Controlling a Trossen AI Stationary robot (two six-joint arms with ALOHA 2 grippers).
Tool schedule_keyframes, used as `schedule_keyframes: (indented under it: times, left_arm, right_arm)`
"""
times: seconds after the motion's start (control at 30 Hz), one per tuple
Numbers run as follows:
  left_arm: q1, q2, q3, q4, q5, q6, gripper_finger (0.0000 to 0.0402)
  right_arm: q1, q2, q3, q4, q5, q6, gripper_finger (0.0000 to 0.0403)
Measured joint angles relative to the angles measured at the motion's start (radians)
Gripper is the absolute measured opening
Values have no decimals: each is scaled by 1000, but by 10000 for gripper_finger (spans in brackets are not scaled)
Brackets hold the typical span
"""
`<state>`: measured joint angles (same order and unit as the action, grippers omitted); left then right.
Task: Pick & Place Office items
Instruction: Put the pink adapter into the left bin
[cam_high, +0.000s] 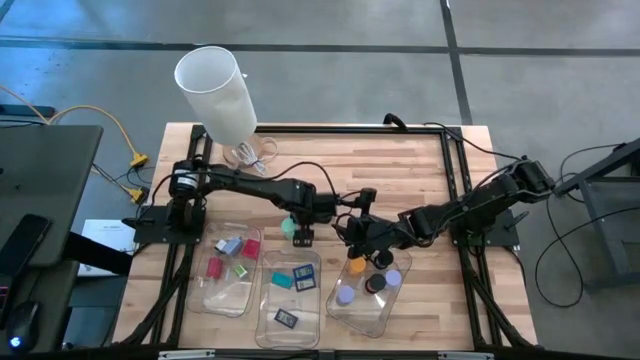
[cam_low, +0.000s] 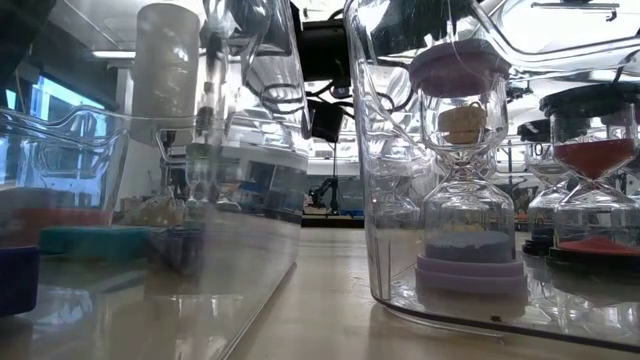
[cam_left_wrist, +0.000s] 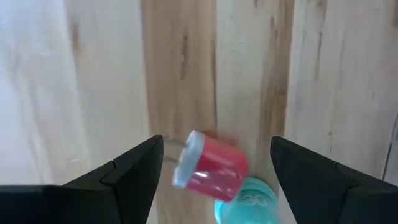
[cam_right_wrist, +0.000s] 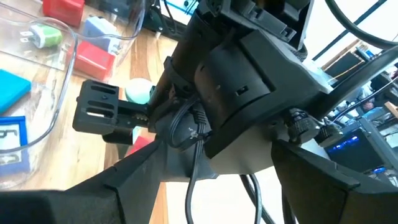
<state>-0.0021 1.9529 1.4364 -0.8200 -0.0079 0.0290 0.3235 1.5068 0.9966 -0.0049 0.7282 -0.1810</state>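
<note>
Wooden table (cam_left_wrist: 106, 81): red, white-capped sand timer (cam_left_wrist: 211, 171).

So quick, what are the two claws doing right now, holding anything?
Left gripper: open, holding nothing, poised over a red-and-teal piece on the table.
Right gripper: open, holding nothing, close behind the left one.

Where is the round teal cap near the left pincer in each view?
High view: teal cap at the centre, beside the left pincer.
Low view: cannot find it.
Left wrist view: between the fingers, beside a red piece.
Right wrist view: just behind the left pincer.
Shared landmark: the left pincer.
</note>
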Motion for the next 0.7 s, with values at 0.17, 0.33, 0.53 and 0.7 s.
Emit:
schedule_keyframes:
  times: [0.17,0.33,0.53,0.7]
  left_arm:
    - [-2,-12,1,-4,-50,-4,287]
    - [1,-14,30,-30,-166,-179,287]
    - [33,-15,33,-66,-135,-372,287]
    - [54,-7,35,-95,-117,-463,287]
  right_arm:
    - [0,0,1,5,1,-8,287]
    - [-5,-2,1,5,12,-10,287]
    - [-7,-1,1,-4,1,-9,287]
    - [-6,-1,1,-9,-6,-9,287]
